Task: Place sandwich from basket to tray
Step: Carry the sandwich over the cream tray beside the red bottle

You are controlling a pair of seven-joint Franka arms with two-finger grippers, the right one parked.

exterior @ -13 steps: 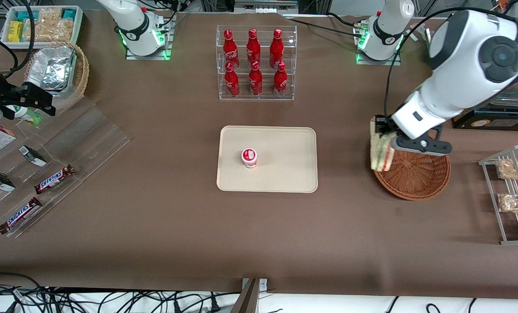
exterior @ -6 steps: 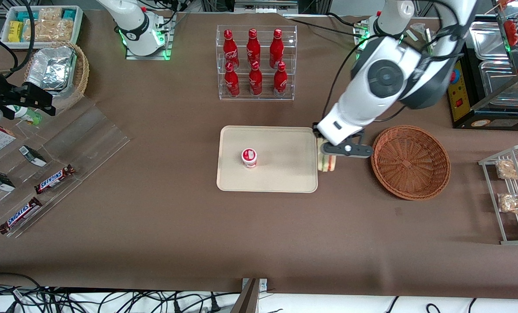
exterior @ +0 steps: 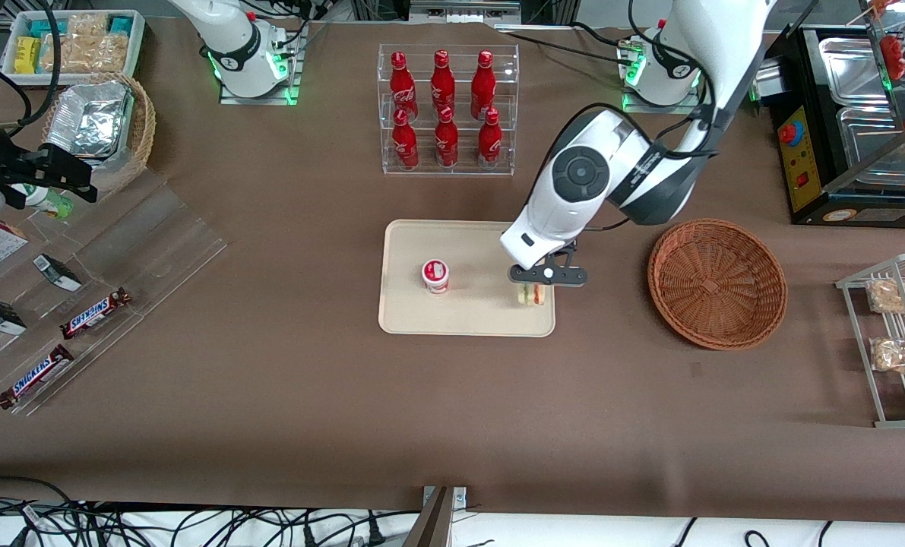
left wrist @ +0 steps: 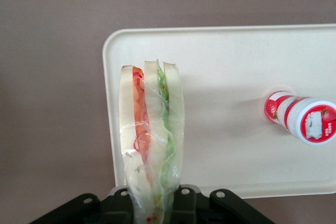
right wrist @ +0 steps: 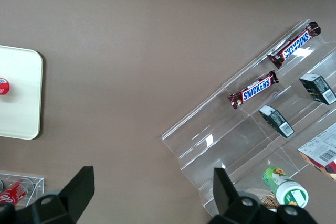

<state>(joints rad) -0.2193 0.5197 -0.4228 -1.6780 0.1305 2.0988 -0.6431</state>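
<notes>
The sandwich [exterior: 532, 295] [left wrist: 151, 135], a film-wrapped wedge of white bread with red and green filling, hangs in my left gripper [exterior: 534, 287] [left wrist: 152, 208], which is shut on it. It is held over the cream tray [exterior: 490, 323] [left wrist: 226, 51], at the tray's end nearest the working arm's side. I cannot tell if it touches the tray. The reddish-brown wicker basket [exterior: 717, 282] stands empty on the table beside the tray, toward the working arm's end.
A small red-and-white cup [exterior: 435, 275] [left wrist: 302, 119] stands on the tray. An acrylic rack of red bottles [exterior: 447, 109] sits farther from the front camera. A wire rack of bagged snacks [exterior: 897, 338] is at the working arm's end, an acrylic display with Snickers bars [exterior: 95, 313] at the parked arm's.
My gripper has carried the sandwich from above the basket rim, past the tray's edge, to over the tray, and has come lower. The basket now stands uncovered and empty.
</notes>
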